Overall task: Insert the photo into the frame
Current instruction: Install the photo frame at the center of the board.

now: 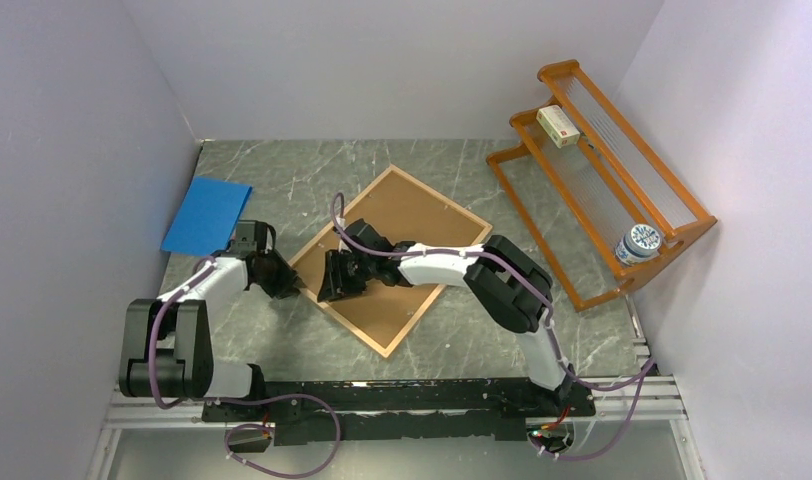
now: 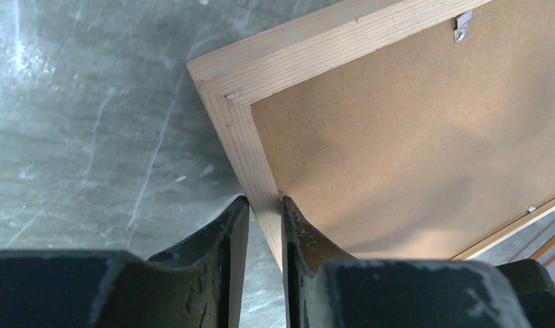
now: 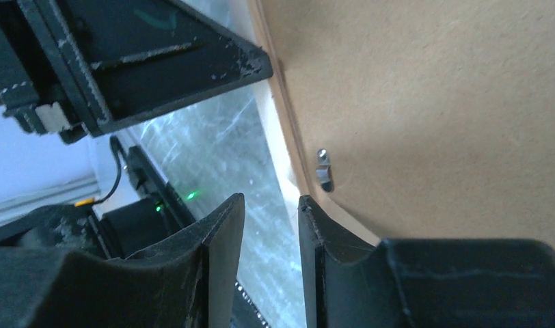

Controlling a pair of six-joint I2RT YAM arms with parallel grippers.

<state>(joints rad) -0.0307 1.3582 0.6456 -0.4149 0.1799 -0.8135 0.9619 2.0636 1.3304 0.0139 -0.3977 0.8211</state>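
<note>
- Peering at the frame (image 1: 417,215), I see only its brown back; the front faces down, hidden.
- My left gripper (image 2: 263,201) pinches its wooden border near 1 corner.
- My right gripper (image 3: 271,201) sits narrow astride a nearby edge; I cannot tell if it grips.
- Its long axis runs diagonally, near-left to far-right.
- It sits mid-table (image 1: 282,170): grey marble, pale walls.
</note>
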